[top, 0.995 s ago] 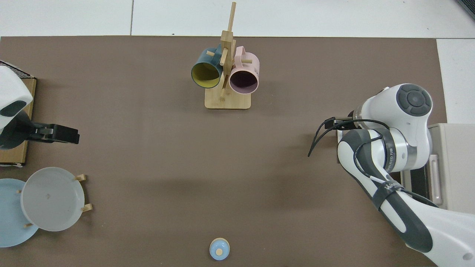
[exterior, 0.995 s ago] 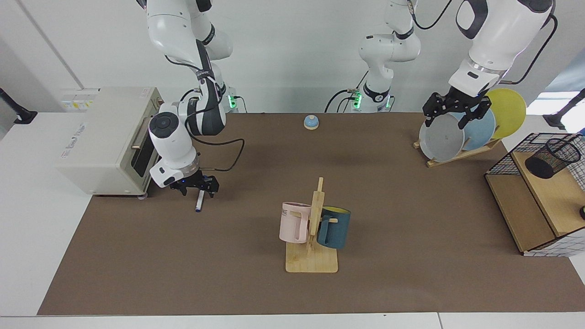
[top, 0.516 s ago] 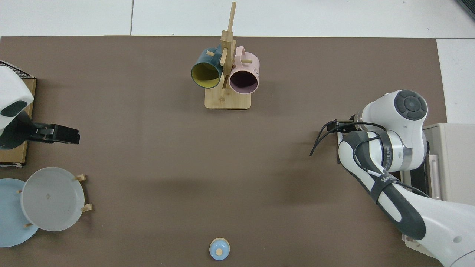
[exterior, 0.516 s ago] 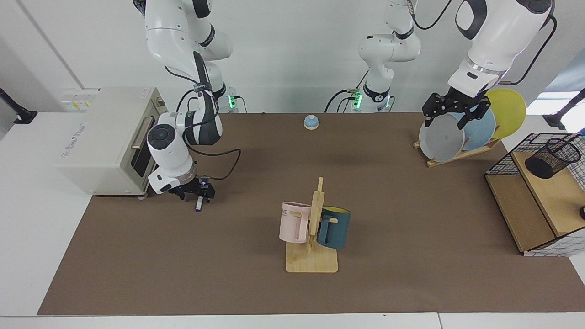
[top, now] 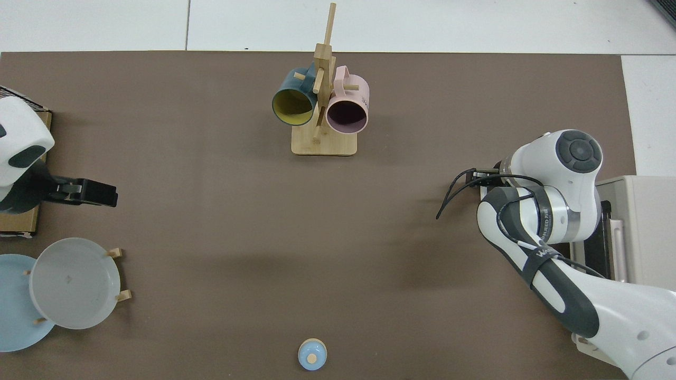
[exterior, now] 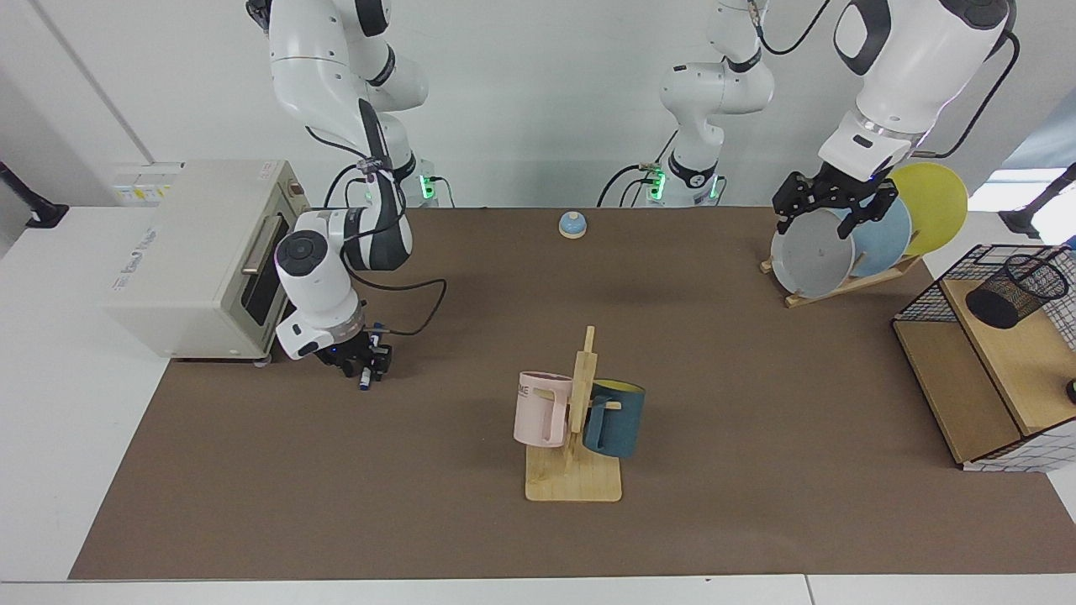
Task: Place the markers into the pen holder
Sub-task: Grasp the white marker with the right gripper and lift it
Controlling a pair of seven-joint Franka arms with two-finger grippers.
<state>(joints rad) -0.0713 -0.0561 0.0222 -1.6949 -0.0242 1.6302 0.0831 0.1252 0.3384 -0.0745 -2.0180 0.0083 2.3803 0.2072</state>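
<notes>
Brown mat: right gripper (exterior: pixel 363 367), low beside the toaster oven (exterior: pixel 197 256), pinches the marker (exterior: pixel 366 380), grasp step, lift next; left gripper (exterior: pixel 828 204), fingers spread, waits far off, nearer the holder (exterior: pixel 1015 290).

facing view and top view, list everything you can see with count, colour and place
marker: 1, white with blue end, under the right pincer by the toaster oven
pen holder: 1, black mesh, on the wooden shelf
shelf basket: 1, black wire with wood shelves, table end near the left arm
toaster oven: 1, cream, beside the right arm
mug tree: 1, wood, mid table
mugs: 2, pink and dark blue, hung on the tree
plates: 3, grey, light blue, yellow, in a wooden rack
bell: 1, light blue, far edge between the arm bases
mat: 1, brown, covers the table
right pincer: low, at the marker
left pincer: open, raised over the plates
</notes>
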